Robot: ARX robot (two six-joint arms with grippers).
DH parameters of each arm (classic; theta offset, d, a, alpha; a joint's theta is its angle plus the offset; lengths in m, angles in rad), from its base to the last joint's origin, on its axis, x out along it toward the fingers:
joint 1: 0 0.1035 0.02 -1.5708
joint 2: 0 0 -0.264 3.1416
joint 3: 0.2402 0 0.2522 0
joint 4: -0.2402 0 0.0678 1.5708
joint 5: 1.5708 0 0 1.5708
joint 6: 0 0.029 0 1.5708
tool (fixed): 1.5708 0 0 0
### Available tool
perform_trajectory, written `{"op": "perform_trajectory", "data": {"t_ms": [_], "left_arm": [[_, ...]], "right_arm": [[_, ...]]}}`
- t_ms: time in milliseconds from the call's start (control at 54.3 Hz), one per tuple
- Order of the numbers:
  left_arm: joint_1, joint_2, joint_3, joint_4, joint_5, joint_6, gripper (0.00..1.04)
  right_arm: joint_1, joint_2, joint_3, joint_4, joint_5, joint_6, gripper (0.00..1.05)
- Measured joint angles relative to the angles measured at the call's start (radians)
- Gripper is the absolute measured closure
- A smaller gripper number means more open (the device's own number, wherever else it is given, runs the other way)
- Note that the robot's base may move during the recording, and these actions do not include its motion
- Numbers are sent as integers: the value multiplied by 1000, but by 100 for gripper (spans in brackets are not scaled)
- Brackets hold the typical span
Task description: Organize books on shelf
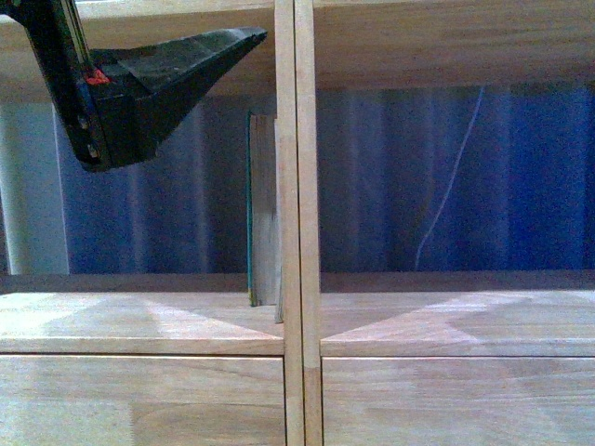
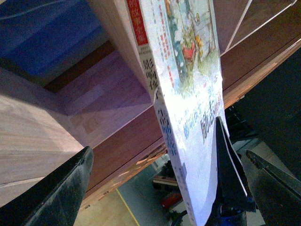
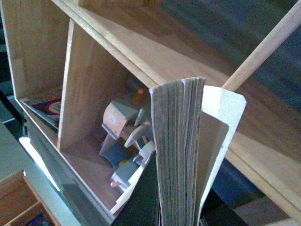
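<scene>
Front view, left to right. I count one gripper, the left gripper [image 1: 246, 42], a black wedge in the upper left of the frame. One teal book [image 1: 264, 209] stands upright on the board of the shelf [image 1: 139, 321]. It is at the right end of the left compartment, page edges towards me, close against the doubled central upright. Below the board I count two drawer fronts [image 1: 139, 400], one on either side of the upright. Behind the open back hangs a blue curtain [image 1: 390, 177] with one thin pale cord [image 1: 451, 177] right of centre.

Left wrist view. One paperback [image 2: 188, 108] runs up the centre of the frame, its red-and-white spine and black Chinese characters facing the camera. Its upper part lies along a pale wooden board. The jaws are apart. One finger [image 2: 61, 188] at lower left is well clear of the paperback. The other [image 2: 225, 165] at lower right is also clear of its picture cover.

Right wrist view, left to right. One picture book [image 3: 47, 106] lies in a compartment at the left edge. A cluster of wooden toys [image 3: 124, 136] sits in the next compartment. One thick book [image 3: 176, 150] stands at lower centre, with one pale cover swung open. I cannot tell its outer colour. The right gripper [image 3: 141, 202] shows only as a dark shape at the thick book's foot, and I cannot tell how its jaws stand.
</scene>
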Motion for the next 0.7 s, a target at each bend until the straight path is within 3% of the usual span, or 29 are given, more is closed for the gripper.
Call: {"op": "perform_trajectory", "data": {"t_ms": [700], "left_arm": [[40, 48, 74, 127, -35, -90, 7]], "right_arm": [[218, -8, -1, -9, 74, 76, 97]]}}
